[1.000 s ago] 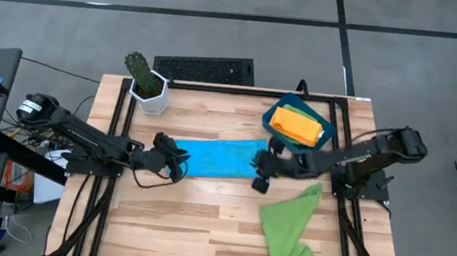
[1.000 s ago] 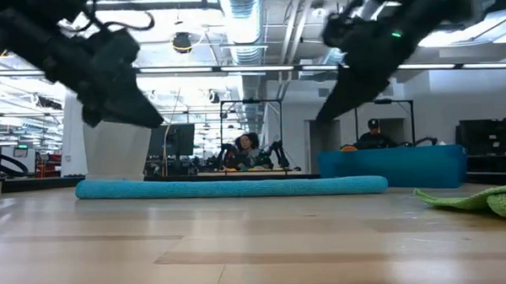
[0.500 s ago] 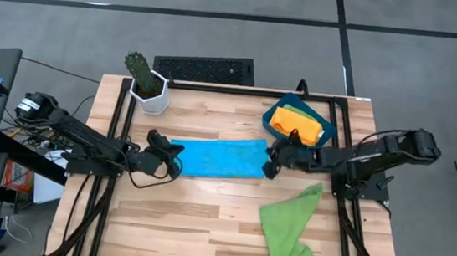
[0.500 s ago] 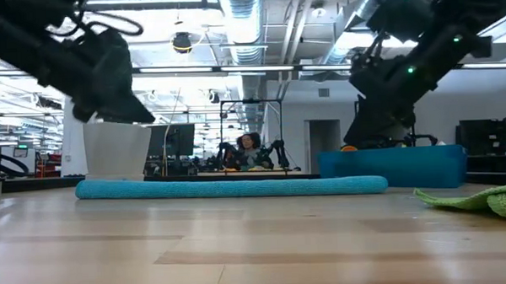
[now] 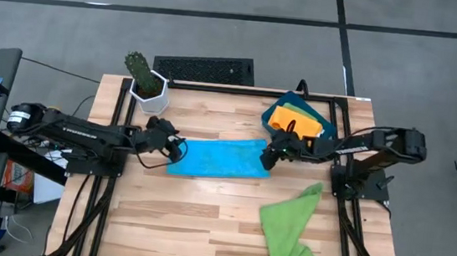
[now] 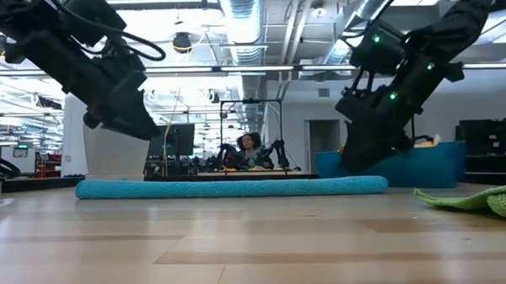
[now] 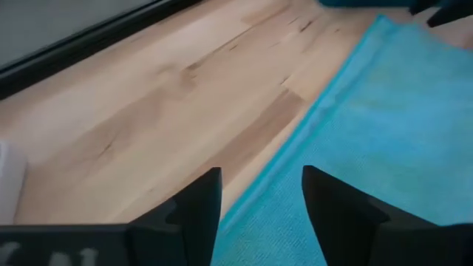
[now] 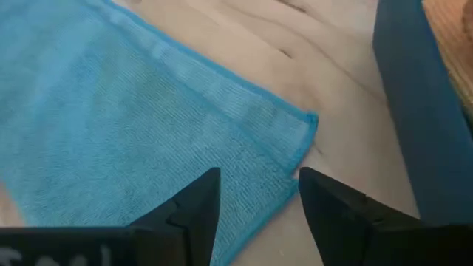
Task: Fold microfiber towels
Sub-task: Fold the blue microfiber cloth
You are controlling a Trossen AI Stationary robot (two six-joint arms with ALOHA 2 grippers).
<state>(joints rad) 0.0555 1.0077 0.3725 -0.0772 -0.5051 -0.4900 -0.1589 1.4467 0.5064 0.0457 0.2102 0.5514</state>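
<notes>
Both dark arms are reaching low across the pale wooden worktop [image 5: 203,218], one at each end of the bright blue microfiber towel [image 5: 219,157], which is lying flat across the middle. The left end effector [image 5: 178,149] is hovering over the towel's left edge with its fingers spread apart and nothing between them; the wrist view shows the blue hem [image 7: 295,151] running just under the gap. The right end effector [image 5: 268,154] is poised above the towel's far right corner [image 8: 309,122], fingers likewise parted and gripping nothing. From table height, both are hanging clear above the cloth. Right beside that corner the rigid dark-blue tray [image 5: 272,113] is sitting, with folded orange [image 5: 299,125] and green towels in it, so that side is tight. A crumpled lime green towel [image 5: 288,227] is lying near the front right, well apart. A potted cactus [image 5: 143,79] is standing at the back left; the front left boards are lying bare.
</notes>
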